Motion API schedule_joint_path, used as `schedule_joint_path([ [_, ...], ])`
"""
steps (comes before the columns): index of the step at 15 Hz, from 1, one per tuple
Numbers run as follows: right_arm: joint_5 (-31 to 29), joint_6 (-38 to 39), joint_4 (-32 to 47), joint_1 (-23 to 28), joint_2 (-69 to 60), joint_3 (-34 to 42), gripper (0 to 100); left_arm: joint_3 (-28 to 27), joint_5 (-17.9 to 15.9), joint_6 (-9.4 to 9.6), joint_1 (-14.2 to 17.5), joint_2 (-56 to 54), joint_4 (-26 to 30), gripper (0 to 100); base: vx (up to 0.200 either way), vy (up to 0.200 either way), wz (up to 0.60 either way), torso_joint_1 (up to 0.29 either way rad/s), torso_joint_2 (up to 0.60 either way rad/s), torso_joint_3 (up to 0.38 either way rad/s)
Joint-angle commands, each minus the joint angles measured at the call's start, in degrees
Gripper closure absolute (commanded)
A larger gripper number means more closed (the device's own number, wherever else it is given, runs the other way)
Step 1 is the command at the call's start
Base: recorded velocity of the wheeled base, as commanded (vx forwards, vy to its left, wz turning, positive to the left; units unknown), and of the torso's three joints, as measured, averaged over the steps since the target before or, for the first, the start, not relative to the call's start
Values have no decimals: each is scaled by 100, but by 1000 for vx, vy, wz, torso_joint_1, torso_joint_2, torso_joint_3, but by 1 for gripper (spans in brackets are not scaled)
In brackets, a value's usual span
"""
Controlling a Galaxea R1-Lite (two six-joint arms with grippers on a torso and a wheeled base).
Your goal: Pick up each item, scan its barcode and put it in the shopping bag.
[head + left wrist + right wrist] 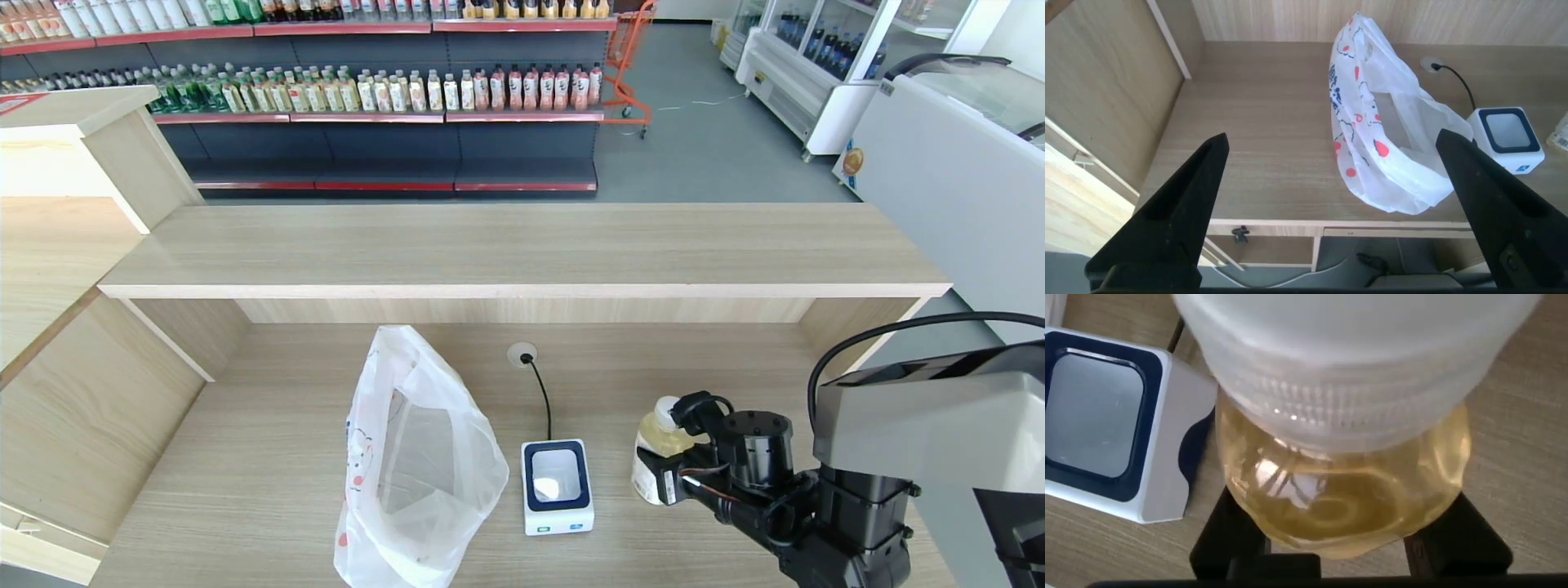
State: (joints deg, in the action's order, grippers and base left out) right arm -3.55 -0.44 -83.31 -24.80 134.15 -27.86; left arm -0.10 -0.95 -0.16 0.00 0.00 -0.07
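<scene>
Head view: bottle (658, 441) of pale yellow liquid with a white cap, upright at the right side of the bench (245, 474), pinched by the right pincer (673, 449). Cannot tell whether its base touches the bench. A white label covers the lower body. Right wrist view looks down past the cap onto the shoulder, with dark fingers (1454, 539) pressed against either side of the bottle lower down. Scanner (557, 486) sits just left of the bottle, apart from it: a white box with a dark blue frame around a glass window, flat on the bench. Black cable (541, 400) runs from its far edge to a round port (522, 354) in the bench top. Bag (416, 465) lies left of the scanner, near it. It is thin white plastic with red print, slumped but standing, mouth gaping toward the robot, handles at the far end. Nothing clearly visible inside. Left wrist view: left pincer (1331, 216) held above the near left part of the bench, its two black fingers spread wide and holding nothing, with the bag and scanner farther off between them. A raised wooden ledge (522, 245) runs along the far side of the bench. Beyond it are shelves (367, 90) stocked with rows of drinks, an orange cart (630, 57) at the aisle end, and white freezers (939, 147) on the right.
</scene>
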Motion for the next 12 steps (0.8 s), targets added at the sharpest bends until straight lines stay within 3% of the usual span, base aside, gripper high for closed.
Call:
schedule_joint_path([
  [1, -6, -44, -1, -8, -55, -106, 100, 1, -2, -2, 0, 0, -1, 0, 0, 0, 0, 0, 0, 0],
  [9, 73, -193, -177, -60, -161, 52, 100, 1, -2, -2, 0, 0, -1, 0, 0, 0, 0, 0, 0, 0],
  [11, 601, 167, -115, 63, -741, 35, 100, 1, -2, -2, 0, 0, -1, 0, 0, 0, 0, 0, 0, 0],
  [12, 1163, 264, 122, 274, -1198, 17, 100, 1, -2, -2, 0, 0, -1, 0, 0, 0, 0, 0, 0, 0],
])
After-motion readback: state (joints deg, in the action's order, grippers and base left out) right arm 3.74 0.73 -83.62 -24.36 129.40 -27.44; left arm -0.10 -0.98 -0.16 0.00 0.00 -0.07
